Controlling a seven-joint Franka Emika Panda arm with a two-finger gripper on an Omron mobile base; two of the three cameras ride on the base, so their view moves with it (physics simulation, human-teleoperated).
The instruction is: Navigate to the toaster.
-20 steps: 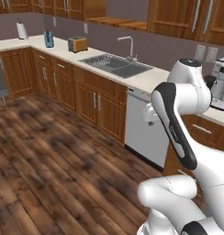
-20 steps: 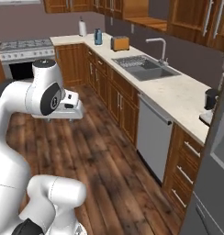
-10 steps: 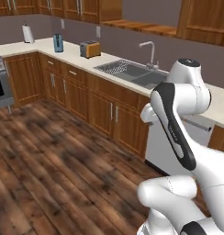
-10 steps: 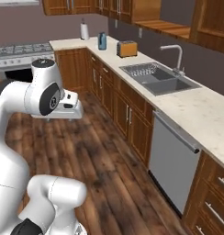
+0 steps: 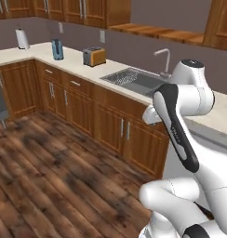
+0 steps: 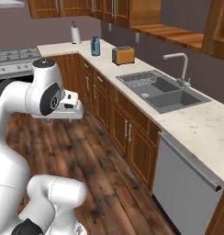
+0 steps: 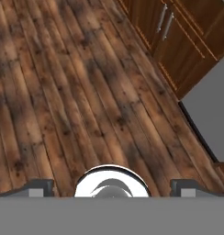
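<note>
The gripper [image 7: 112,186] is carried folded, jaws wide apart and empty, over bare floor [image 7: 86,92], since the toaster [image 5: 94,56] is placed far along the counter [image 5: 36,51], calling for driving, not reaching.

Orange-brown toaster [image 5: 94,56] with grey top, blue kettle [image 5: 57,49], pale speckled counter [image 6: 187,120], dark wood-grain floor [image 7: 77,101], possibly streaked.

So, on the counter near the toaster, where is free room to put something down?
Bare counter lies between the toaster and the sink, and again past the sink above the dishwasher. The corner end is more crowded: the blue kettle and paper towel roll stand there.
</note>
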